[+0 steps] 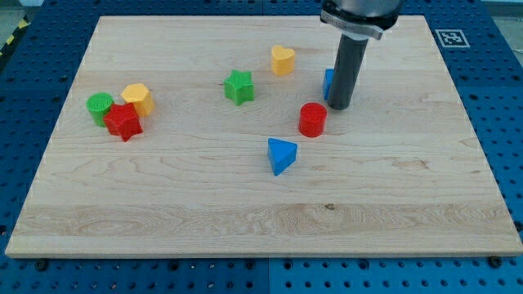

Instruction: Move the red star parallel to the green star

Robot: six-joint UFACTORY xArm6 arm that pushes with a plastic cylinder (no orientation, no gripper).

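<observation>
The rod's lower end, my tip [341, 106], rests on the wooden board [245, 220] in the upper right of the frame, holding nothing. It hides most of a blue block [327, 84] and stands just beside the red cylinder [312, 119]. A blue triangle [281, 155] lies lower centre. The yellow heart [283, 60] and green star [239, 86] sit upper centre. The red star [123, 122] lies far left, touching the green cylinder [100, 106] and a yellow block [138, 99].

Red star [123, 122] flat – view's left; green star [239, 86] upper-middle.
</observation>
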